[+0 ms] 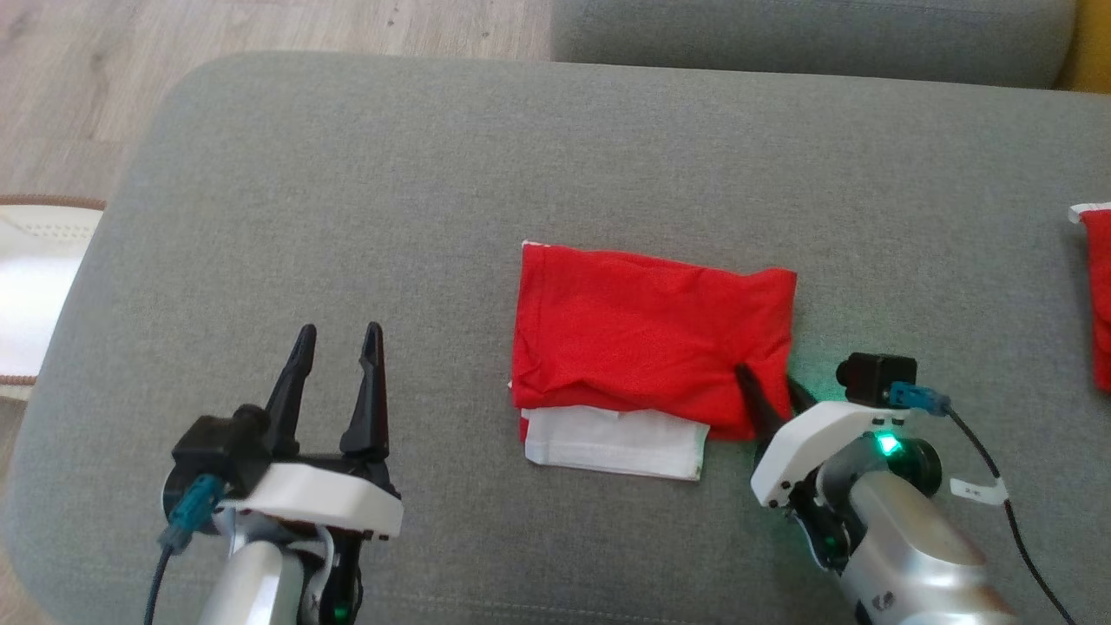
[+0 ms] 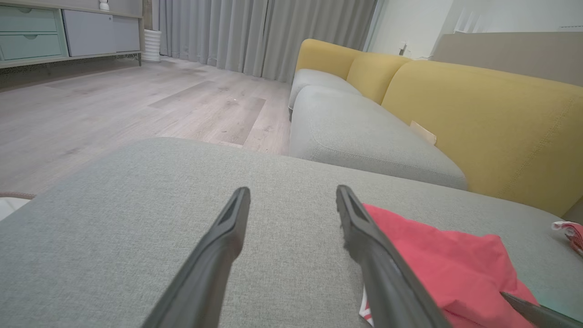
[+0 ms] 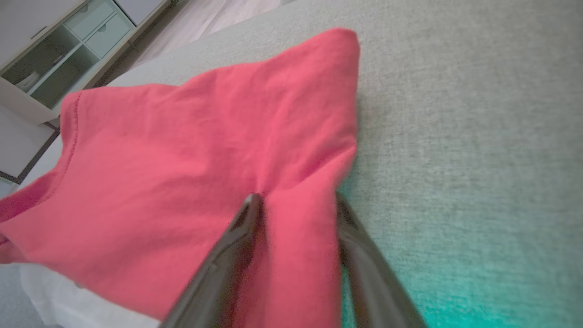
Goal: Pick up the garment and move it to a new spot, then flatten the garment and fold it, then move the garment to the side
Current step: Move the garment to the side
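The garment [image 1: 642, 330] is red with a white layer showing under its near edge, and it lies folded into a rectangle in the middle of the grey cushion [image 1: 347, 200]. My right gripper [image 1: 768, 382] is at the garment's near right corner. One finger rests on the red cloth and the other is beside its edge. In the right wrist view the fingers [image 3: 248, 218] stand apart with a ridge of the garment [image 3: 182, 159] between them. My left gripper [image 1: 334, 343] is open over bare cushion, to the left of the garment [image 2: 437, 259].
Another red and white cloth [image 1: 1098, 295] lies at the cushion's right edge. A second grey cushion [image 1: 807, 35] sits beyond, with a yellow sofa back [image 2: 478, 118] behind it. Wooden floor [image 1: 87, 69] and a white basket [image 1: 35, 286] lie past the cushion's left edge.
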You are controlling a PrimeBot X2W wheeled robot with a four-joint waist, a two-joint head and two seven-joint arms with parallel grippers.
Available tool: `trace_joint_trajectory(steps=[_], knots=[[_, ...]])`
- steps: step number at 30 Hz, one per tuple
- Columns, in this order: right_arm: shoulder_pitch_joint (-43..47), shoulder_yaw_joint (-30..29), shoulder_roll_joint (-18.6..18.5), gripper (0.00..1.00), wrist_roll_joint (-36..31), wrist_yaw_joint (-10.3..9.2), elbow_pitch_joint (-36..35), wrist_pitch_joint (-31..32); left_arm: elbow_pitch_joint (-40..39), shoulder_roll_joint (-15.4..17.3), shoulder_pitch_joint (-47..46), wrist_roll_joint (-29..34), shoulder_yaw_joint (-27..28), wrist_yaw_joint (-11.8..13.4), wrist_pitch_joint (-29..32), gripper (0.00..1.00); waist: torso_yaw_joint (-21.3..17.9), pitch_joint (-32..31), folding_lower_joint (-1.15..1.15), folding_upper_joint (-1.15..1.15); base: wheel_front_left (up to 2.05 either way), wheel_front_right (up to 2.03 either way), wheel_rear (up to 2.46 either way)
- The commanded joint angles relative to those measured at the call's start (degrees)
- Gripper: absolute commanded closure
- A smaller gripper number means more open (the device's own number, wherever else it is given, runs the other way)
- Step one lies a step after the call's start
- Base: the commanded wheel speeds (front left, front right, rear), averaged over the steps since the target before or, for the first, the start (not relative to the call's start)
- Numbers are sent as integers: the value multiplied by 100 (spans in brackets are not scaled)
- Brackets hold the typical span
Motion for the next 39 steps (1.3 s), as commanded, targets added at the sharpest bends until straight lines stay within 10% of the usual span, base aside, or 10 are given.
trace_joint_trajectory(steps=[1, 14, 39], knots=[[-79, 198, 85, 100, -7, -5, 41, -18, -166, 21, -262, 2, 177, -4, -35, 0, -16, -8, 0, 0, 0, 0, 0], [-983, 39, -162, 100, -1625, -5, 540, -766, -228, 21, -179, 47, 315, -20, -35, 0, -621, -96, 0, 0, 0, 0, 0], [-1631, -647, -3767, 100, -2806, -5, -342, 461, -287, 21, -711, 59, 261, -168, -35, 0, -1037, 897, 0, 0, 0, 0, 0]])
